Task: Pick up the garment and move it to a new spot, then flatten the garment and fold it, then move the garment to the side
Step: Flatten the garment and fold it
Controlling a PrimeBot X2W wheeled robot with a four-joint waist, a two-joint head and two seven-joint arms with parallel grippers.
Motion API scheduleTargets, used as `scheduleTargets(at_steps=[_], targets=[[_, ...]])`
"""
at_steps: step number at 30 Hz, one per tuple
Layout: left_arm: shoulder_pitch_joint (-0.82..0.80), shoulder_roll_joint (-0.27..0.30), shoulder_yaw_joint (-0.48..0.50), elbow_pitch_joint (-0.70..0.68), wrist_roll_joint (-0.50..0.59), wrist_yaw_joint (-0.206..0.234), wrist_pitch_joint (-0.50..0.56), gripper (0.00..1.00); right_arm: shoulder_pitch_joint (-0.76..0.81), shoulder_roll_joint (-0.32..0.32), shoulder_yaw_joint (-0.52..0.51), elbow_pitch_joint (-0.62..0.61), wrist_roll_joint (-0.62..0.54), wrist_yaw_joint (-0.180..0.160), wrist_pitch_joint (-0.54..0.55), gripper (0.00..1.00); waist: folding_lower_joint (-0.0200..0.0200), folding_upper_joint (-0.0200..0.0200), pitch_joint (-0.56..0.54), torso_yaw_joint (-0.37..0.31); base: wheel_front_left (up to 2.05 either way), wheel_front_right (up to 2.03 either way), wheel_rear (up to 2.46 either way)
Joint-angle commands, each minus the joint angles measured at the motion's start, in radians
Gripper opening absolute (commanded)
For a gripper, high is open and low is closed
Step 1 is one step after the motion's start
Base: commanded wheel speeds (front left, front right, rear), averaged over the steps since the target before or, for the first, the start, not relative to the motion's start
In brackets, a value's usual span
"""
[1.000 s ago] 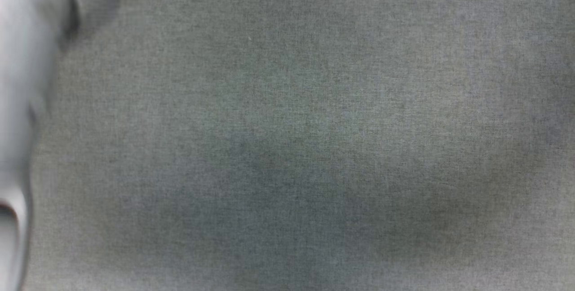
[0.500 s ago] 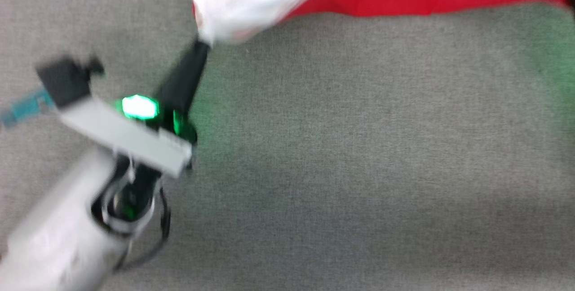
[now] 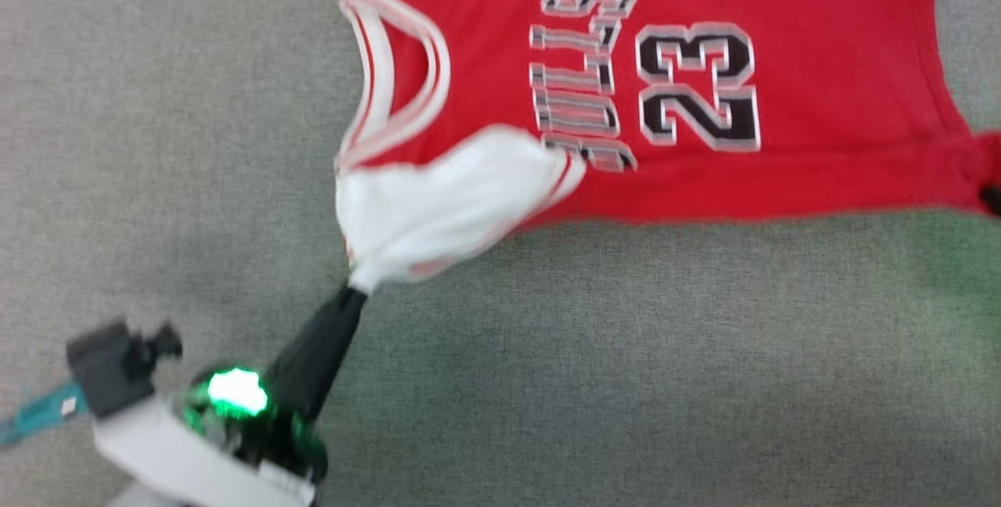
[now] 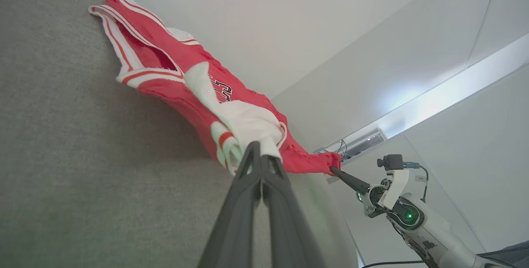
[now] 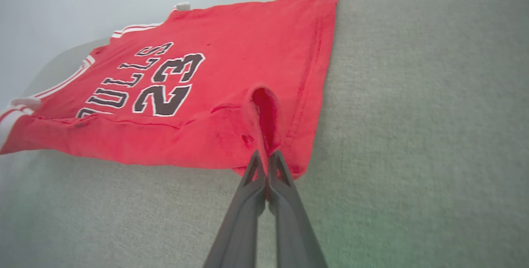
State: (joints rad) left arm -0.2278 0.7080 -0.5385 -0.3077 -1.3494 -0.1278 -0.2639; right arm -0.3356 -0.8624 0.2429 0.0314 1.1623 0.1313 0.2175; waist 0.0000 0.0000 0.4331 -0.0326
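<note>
Underlying the garment [image 3: 782,61] is grey fabric [image 3: 626,374], white walls [image 4: 330,32] beyond.

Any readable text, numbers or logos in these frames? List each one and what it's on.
"23": black with a white outline, on the red front of the garment.
"ULLS": same style, beside the number. The letter before it is partly hidden, by the white sleeve in the head view and by a fold in the right wrist view.
Left wrist view: the same print shows, but too covered and slanted to read.
Nothing else is legible.
</note>
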Motion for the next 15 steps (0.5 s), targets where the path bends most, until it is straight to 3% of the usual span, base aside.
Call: scheduleTargets(at_steps=[1,9,15], targets=[[0.053,0.01,0.013,-0.02,0.02,-0.004,0.0,0.0,0.057,0.001,-0.026,-0.029,0.008,-0.001,-0.002,0.0,0.0,0.0,-0.011,0.006,0.0,0.0,0.0],[0.26,0.018,0.12,-0.143,0.105,-0.004,0.0,0.0,0.326,0.025,-0.2,-0.212,-0.009,-0.001,0.022,0.0,0.0,0.0,-0.02,0.003,0.0,0.0,0.0],[0.167,0.039,0.099,-0.152,0.108,-0.004,0.01,0.0,0.305,0.085,-0.285,-0.263,-0.044,-0.001,0.08,0.0,0.0,0.0,-0.015,-0.003,0.0,0.0,0.0]])
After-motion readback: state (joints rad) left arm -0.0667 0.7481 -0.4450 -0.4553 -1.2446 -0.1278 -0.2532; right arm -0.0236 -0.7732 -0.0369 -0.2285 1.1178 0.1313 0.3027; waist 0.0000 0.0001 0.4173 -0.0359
